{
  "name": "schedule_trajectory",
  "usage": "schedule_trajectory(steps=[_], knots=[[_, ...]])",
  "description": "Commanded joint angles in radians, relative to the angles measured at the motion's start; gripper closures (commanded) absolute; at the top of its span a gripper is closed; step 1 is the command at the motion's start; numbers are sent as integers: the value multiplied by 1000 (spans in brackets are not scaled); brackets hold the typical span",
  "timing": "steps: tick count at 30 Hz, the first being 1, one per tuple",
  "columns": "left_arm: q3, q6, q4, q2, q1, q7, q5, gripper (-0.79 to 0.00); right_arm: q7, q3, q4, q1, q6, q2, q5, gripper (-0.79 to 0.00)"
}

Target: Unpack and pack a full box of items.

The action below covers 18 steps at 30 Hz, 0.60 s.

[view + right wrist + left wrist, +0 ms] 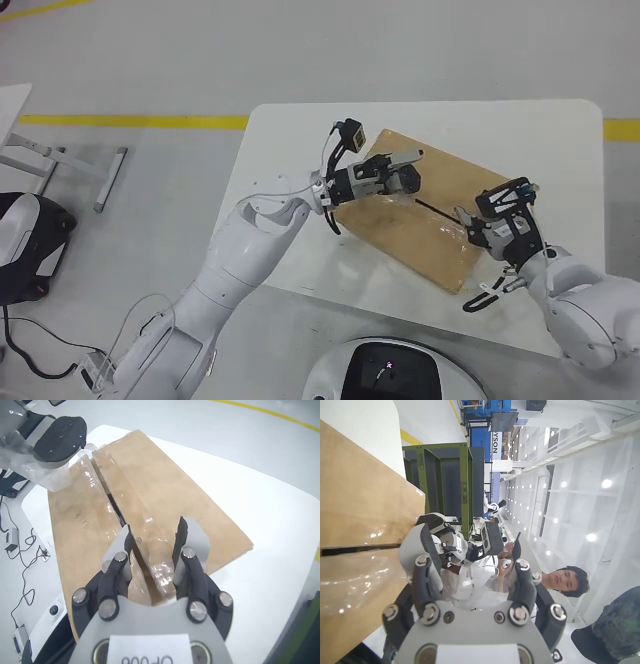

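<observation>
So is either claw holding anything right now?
No, nothing: both are open, right claw above one end of the taped box, left claw at the other.

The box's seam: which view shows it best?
The right wrist view: the seam runs nearly whole along the box. The top view shows it as a thin dark line, the left wrist view one short stretch.

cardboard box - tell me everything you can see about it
The cardboard box is flat and brown, and lies on the white table, skewed to the table's edges. Its two top flaps are down and meet at a middle seam, where a dark gap shows. Wrinkled clear tape runs along the seam. A pen scribble marks one flap. The open right hand straddles the seam at one end, and the open left hand is at the other end.
</observation>
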Motion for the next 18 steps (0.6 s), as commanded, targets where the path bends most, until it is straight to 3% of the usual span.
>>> schedule_trajectory(steps=[1, 12, 18], knots=[[10, -5, -19, -4, 3, 20, -4, -785, -4, 35, -13, -23, -3, 5, -2, -400], [90, 1, -43, -22, -58, 46, 53, -785, -42, 168, -82, -128, -12, 21, 22, -413], [59, -45, -90, -13, -45, 47, 150, -785, -75, 184, -87, -151, -34, 25, 45, -406]])
